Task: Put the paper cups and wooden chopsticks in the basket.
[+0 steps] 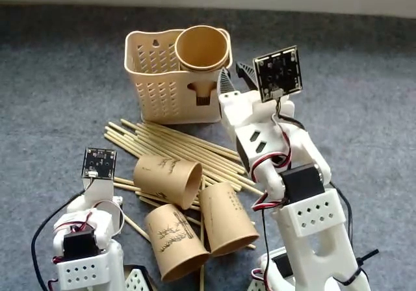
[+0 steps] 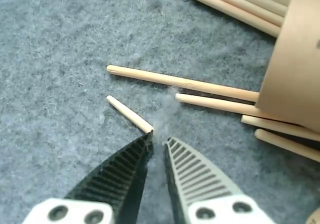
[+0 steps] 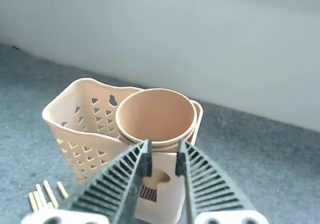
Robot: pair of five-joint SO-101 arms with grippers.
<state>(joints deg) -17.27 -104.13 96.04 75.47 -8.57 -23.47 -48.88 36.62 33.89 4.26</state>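
Paper cups [image 1: 172,242] lay nearest, probably light and crushable; grip by the rim. Left gripper [image 2: 159,140] and right gripper [image 3: 163,154] stood narrowly parted, empty.

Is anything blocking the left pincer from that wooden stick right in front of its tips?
Nothing visible. The left pincer is right at the near end of the chopstick, with only grey carpet around.

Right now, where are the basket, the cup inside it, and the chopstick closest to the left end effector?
basket [image 1: 156,89], high view, on its perforated front wall.
cup [image 1: 201,44], high view, on its inner wall.
chopstick [image 2: 129,114], left wrist view, on the middle of its shaft.
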